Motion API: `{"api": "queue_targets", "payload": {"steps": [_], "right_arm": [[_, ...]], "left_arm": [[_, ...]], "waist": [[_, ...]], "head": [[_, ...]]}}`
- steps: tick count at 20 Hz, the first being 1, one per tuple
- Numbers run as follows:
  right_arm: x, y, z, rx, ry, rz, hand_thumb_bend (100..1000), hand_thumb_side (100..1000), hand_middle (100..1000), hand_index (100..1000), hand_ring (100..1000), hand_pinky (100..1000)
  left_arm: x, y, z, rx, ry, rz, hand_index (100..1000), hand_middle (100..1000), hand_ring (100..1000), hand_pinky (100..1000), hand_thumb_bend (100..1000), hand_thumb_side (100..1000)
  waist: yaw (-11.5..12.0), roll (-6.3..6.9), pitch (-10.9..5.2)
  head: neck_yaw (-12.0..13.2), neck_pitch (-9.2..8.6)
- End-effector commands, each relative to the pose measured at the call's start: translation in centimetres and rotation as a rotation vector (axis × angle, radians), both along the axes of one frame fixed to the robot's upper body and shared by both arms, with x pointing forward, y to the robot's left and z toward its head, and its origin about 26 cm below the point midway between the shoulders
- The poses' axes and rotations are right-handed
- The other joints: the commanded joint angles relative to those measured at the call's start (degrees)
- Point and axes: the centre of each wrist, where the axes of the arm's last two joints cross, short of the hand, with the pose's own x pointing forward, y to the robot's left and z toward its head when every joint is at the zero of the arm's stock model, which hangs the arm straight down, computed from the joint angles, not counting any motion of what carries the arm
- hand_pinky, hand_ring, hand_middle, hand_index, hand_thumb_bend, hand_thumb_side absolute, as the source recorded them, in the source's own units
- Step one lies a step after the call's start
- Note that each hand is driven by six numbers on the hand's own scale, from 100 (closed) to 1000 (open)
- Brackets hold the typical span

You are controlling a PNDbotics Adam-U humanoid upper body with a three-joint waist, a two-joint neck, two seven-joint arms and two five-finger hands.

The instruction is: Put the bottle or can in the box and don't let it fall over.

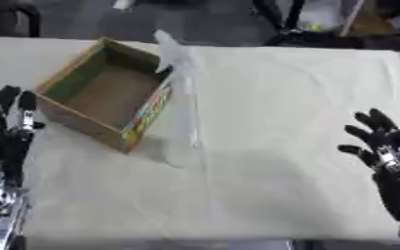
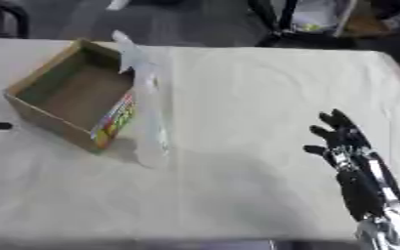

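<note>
progress: not started as far as I can tell. The box (image 1: pixel 101 95) has nothing in it that I can see, and the bottle (image 1: pixel 179 105) is outside, on the cloth-covered table (image 1: pixel 280 146).
left to do: pretty much everything. Grab it, lift it over the wall, set it down upright inside.
bottle spot: just beside the box's printed side, at about 3 o'clock from the box, maybe touching it, can't say for sure.
bottle axis: looks like it's standing, a pale see-through thing, long axis running 12 to 6 in the view, narrow top toward 12, base at 6. It's blurry, so take that loosely.
left hand (image 1: pixel 11 122): 9 o'clock side, fingers straight up, holding nothing.
right hand (image 2: pixel 344 141): about 4 o'clock, fingers spread, empty, well apart from the bottle.
</note>
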Motion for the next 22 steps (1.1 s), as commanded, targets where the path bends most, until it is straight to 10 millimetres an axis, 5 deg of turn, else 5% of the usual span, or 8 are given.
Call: {"api": "queue_targets", "payload": {"steps": [1,9,22], "right_arm": [[1.0,-0.4,1.4,-0.068,-0.039,0.039,100,572,949,1000,924,731],[5.4,1.2,5.1,-0.199,-0.16,0.266,100,597,1000,1000,982,749],[13.4,8.1,6.2,-0.286,-0.158,0.547,169,628,1000,1000,1000,817]], "left_arm": [[0.0,0.1,0.8,0.007,-0.025,-0.009,830,925,1000,544,448,657],[-0.1,0.0,0.6,0.009,-0.019,-0.018,829,925,1000,544,449,657],[0.2,-0.8,0.8,0.003,-0.024,-0.054,829,926,1000,543,449,658]], "waist": [[0.1,0.18,-0.77],[0.8,0.3,-1.04],[3.3,0.86,-0.21]], "head": [[-0.3,0.33],[-2.0,-0.12],[-6.2,-2.08]]}}
